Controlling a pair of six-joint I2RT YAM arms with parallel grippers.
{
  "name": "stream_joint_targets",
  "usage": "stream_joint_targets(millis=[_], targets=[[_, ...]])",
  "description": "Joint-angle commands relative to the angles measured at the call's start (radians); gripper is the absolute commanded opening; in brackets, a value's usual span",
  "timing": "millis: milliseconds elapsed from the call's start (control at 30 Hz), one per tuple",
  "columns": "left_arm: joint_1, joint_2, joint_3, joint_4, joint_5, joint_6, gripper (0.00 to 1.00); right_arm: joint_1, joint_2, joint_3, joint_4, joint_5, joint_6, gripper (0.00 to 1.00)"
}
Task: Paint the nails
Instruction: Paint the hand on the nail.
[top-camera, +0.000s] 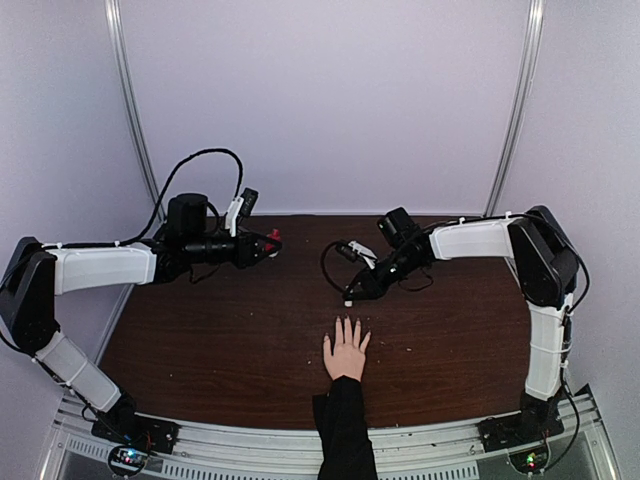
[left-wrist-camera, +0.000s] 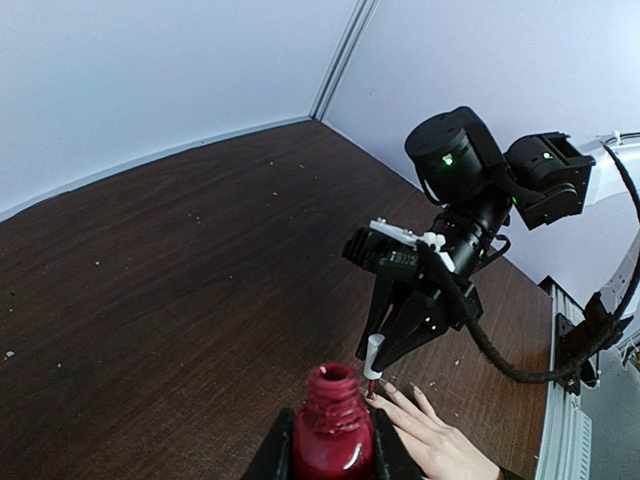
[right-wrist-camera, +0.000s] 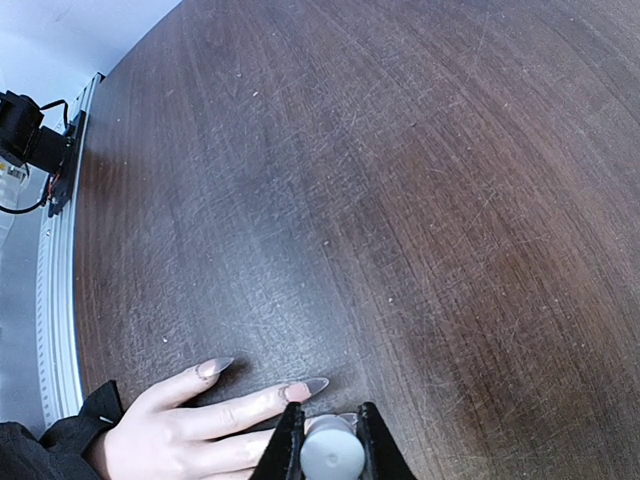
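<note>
A pale hand (top-camera: 346, 352) in a black sleeve lies flat on the dark table, fingers pointing toward the back. Its nails (right-wrist-camera: 305, 388) are long, pointed and bare. My right gripper (top-camera: 356, 290) is shut on a white brush cap (right-wrist-camera: 332, 452) just over the fingertips. In the left wrist view the cap's red-wet brush (left-wrist-camera: 370, 384) hangs at the tip of one finger (left-wrist-camera: 395, 400). My left gripper (left-wrist-camera: 333, 442) is shut on an open red polish bottle (left-wrist-camera: 333, 428), held off the table at the back left (top-camera: 271, 241).
The brown wooden table (top-camera: 220, 330) ends at pale walls behind and at both sides. An aluminium rail (top-camera: 430, 445) with the arm bases runs along the near edge. A black cable (top-camera: 330, 268) loops from the right wrist.
</note>
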Motion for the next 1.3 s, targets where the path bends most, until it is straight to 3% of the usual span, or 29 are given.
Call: stream_joint_targets(millis=[0, 1267], targets=[[-0.002, 0.008, 0.035, 0.025, 0.0, 0.014, 0.0, 0.001, 0.007, 0.03, -0.002, -0.005, -0.014, 0.0], [-0.002, 0.014, 0.036, 0.029, -0.001, 0.013, 0.0, -0.019, 0.02, 0.038, 0.022, 0.059, 0.018, 0.0]])
